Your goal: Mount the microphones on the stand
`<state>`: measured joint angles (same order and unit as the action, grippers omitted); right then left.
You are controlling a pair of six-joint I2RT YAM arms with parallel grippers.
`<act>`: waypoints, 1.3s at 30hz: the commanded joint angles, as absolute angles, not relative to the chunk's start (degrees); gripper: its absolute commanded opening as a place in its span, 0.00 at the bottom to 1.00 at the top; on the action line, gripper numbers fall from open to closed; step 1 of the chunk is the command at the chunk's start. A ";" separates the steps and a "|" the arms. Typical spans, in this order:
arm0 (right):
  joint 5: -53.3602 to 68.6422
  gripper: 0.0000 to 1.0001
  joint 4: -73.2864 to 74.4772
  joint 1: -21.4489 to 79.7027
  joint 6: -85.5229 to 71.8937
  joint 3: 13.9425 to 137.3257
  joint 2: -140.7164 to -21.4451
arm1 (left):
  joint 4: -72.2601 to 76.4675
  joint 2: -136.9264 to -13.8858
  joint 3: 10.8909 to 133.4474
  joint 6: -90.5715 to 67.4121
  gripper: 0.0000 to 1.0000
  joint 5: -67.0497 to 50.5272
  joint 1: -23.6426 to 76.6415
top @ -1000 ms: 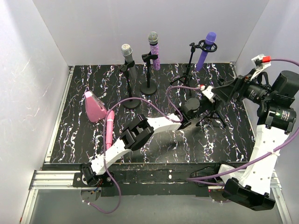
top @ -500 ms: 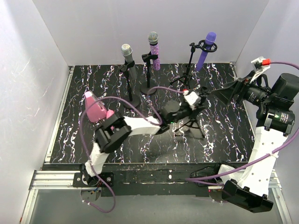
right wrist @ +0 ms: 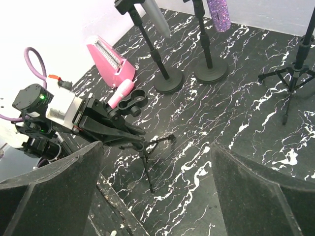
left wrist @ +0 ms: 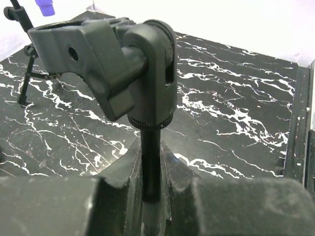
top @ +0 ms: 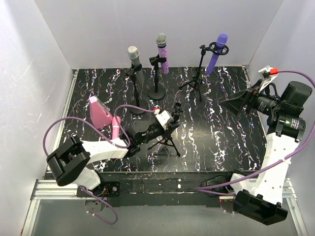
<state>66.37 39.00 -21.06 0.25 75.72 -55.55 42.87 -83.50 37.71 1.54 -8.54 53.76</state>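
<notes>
Left hand: the left hand (top: 165, 125) is pressed together on the thin black pole of the small stand (top: 167, 140), just under its clip (left wrist: 93, 54).
Small stand: it is a tripod with three legs, near the front of the desk (top: 221, 142). Its clip has no microphone in it. I cannot tell if all the legs touch the desk.
Right hand: the right hand (top: 231, 104) is spread wide. It holds nothing and hangs above the right side of the desk, well apart from the small stand.
Pink microphone (top: 115, 129): it lies flat on the left side of the desk, just beside the pink wedge (top: 99, 113) and near the left arm.
Silver-grey microphone (top: 135, 59): it sits in the clip of a round-foot stand at the back.
Glittery microphone (top: 162, 51): it sits in the next round-foot stand, to the right of the silver-grey one.
Purple microphone (top: 218, 51): it sits tilted in the ring of a tall tripod stand at the back right.
</notes>
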 commanded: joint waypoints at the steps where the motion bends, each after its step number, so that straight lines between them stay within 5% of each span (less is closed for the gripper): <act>1: 68.47 0.95 37.44 -21.36 1.23 75.24 -54.32 | 45.53 -77.88 35.08 2.02 0.00 -4.23 53.61; 3: 68.73 0.96 37.27 -21.27 1.14 74.71 -54.14 | 45.09 -76.21 33.84 1.85 0.00 -2.64 53.61; 12: 69.34 0.96 36.12 -21.27 0.97 72.34 -53.18 | 39.73 -69.27 28.83 -1.47 0.46 -0.88 53.61; 16: 69.43 0.96 36.21 -21.36 1.05 71.90 -52.82 | 36.14 -65.05 26.99 -3.51 0.58 2.02 53.61; 27: 71.54 0.96 36.65 -21.36 3.51 70.31 -52.64 | 9.43 -49.05 27.42 -15.19 0.96 6.76 53.61; 39: 73.39 0.97 37.53 -21.36 5.89 68.82 -53.17 | -11.85 -50.01 34.62 -23.46 0.98 18.70 53.53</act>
<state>71.85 37.93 -21.06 4.49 70.11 -53.23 -3.20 -49.36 30.33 -20.03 11.70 53.74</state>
